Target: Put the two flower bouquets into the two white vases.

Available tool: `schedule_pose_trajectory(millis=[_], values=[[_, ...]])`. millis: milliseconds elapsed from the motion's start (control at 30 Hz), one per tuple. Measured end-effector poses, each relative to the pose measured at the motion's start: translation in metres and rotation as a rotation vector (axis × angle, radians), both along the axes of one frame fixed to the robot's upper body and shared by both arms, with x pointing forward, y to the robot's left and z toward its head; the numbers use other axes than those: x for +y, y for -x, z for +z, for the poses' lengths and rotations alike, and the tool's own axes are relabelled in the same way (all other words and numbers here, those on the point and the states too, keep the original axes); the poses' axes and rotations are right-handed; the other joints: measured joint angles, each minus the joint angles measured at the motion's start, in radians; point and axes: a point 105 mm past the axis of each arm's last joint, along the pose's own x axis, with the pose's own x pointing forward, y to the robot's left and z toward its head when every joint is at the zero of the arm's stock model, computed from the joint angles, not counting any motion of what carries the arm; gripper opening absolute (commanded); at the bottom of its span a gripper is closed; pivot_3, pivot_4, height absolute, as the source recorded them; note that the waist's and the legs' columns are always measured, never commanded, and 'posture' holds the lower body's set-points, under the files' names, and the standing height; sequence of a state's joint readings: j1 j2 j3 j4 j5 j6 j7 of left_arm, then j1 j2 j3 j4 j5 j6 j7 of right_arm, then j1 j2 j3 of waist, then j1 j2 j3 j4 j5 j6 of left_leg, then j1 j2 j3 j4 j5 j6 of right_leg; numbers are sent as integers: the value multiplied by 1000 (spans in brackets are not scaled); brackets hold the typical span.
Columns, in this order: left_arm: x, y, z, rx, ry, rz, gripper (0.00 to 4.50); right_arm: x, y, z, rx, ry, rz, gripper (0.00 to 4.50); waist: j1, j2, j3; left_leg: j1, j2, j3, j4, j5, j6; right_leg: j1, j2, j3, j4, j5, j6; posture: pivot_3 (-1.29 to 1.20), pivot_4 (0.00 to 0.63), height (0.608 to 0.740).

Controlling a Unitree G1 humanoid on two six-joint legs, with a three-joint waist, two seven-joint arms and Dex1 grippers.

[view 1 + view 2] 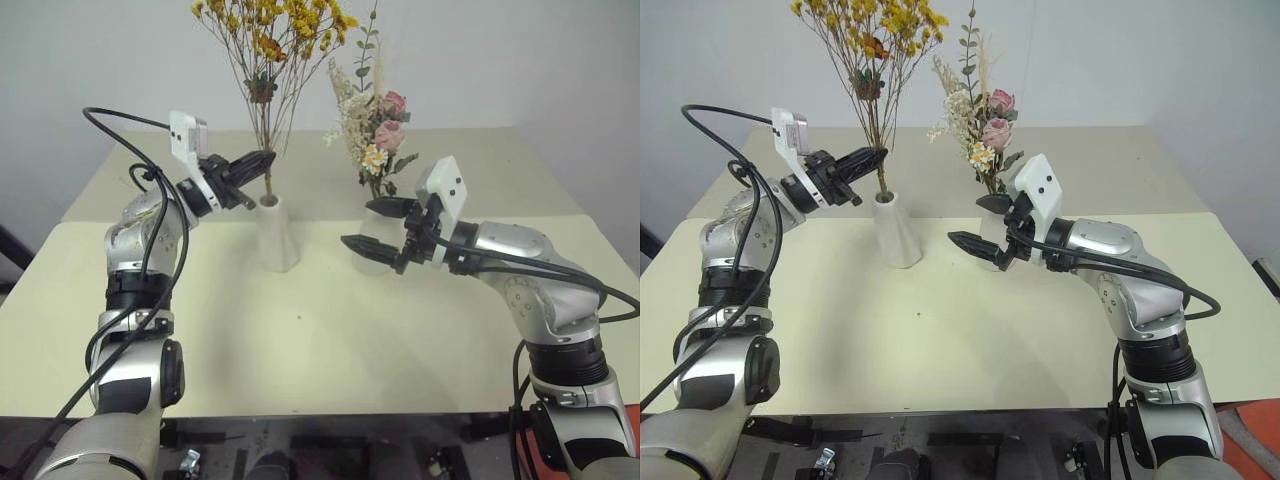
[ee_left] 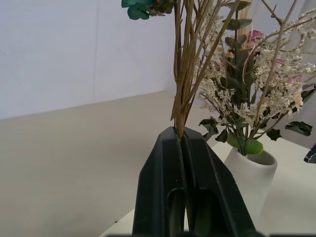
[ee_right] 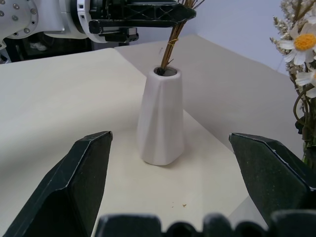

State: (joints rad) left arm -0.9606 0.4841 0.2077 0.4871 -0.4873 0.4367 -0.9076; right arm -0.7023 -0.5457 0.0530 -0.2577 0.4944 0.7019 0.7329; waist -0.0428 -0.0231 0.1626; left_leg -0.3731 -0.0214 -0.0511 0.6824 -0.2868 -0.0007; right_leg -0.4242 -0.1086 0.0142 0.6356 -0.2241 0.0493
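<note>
Right end effector (image 1: pixel 378 228) sits wide open by the wide vase (image 1: pixel 378 256) with pink flowers (image 1: pixel 378 135). Left end effector (image 1: pixel 262 159) pinches the yellow flowers' (image 1: pixel 272 25) stems, standing in the slim vase (image 1: pixel 276 235).

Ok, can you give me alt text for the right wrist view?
A slim white vase stands on the cream table between the right gripper's open jaws, thin brown stems in its mouth. The left gripper is shut on those stems above.

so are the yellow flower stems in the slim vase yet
In: the yellow bouquet stems enter the slim vase mouth, with the left gripper shut on them.
</note>
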Motion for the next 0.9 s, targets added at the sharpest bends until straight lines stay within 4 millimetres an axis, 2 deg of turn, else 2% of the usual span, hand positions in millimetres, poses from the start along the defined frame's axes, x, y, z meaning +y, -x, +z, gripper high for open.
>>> schedule_pose_trajectory(millis=[233, 367, 900], values=[[4, 11, -9, 1, 6, 15, 19, 0, 0, 0, -2, 0, 0, 4500, 1, 0, 0, 2, 0, -1, 1, 0, 0, 0, 0, 1, 3, 0, 0, 0, 150, 740], [10, 9, -39, 107, 4, 58, 19, -1, 0, 0, -2, 2, 2, 4500, 0, 0, 0, 2, 0, -1, 1, 0, 0, 0, 0, 1, 4, 0, 0, 0, 150, 740], [11, 9, -38, 99, 2, 79, 19, 0, 1, 0, -1, 3, 4, 4500, 2, 0, 0, 1, 0, -1, 1, -1, 1, 0, 0, 1, 2, 0, 0, 0, 150, 740]])
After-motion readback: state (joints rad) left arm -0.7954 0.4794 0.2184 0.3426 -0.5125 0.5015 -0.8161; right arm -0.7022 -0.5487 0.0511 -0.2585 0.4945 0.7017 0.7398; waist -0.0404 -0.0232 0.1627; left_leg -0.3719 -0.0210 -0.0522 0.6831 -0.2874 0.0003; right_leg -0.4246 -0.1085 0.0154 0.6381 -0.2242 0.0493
